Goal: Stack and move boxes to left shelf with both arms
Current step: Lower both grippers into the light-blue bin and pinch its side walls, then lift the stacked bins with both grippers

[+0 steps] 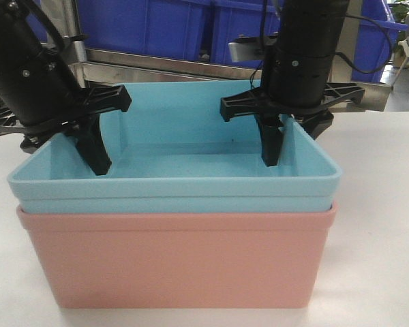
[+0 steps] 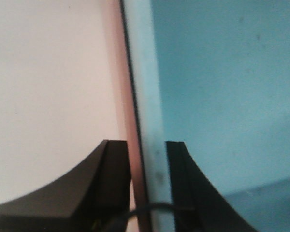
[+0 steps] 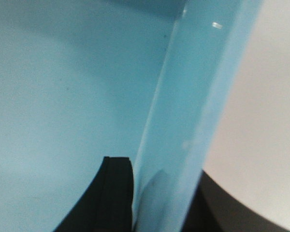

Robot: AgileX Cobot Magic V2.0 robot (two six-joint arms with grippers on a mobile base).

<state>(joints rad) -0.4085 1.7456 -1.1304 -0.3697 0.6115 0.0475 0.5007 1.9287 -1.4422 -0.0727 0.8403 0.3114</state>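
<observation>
The left end effector (image 1: 71, 146) straddles the left wall of the blue tub (image 1: 191, 184), one finger inside and one outside. In the left wrist view its two dark fingers (image 2: 111, 169) are closed to a narrow slot, each lying against the stacked rims. The right end effector (image 1: 293, 136) straddles the right wall the same way. Its inner finger (image 3: 116, 193) lies flat against the blue wall and the outer one is mostly hidden behind the rim, so it looks clamped on the wall. The blue tub sits level, nested in the pink tub (image 1: 177, 259), with its rim just above the pink one. The stack stands in the lower middle of the front view on the white desk (image 1: 382, 225). The steel shelf (image 1: 157, 65) runs across the top of that frame, apart from the stack, with dark blue bins (image 1: 170, 27) above its front bar.
</observation>
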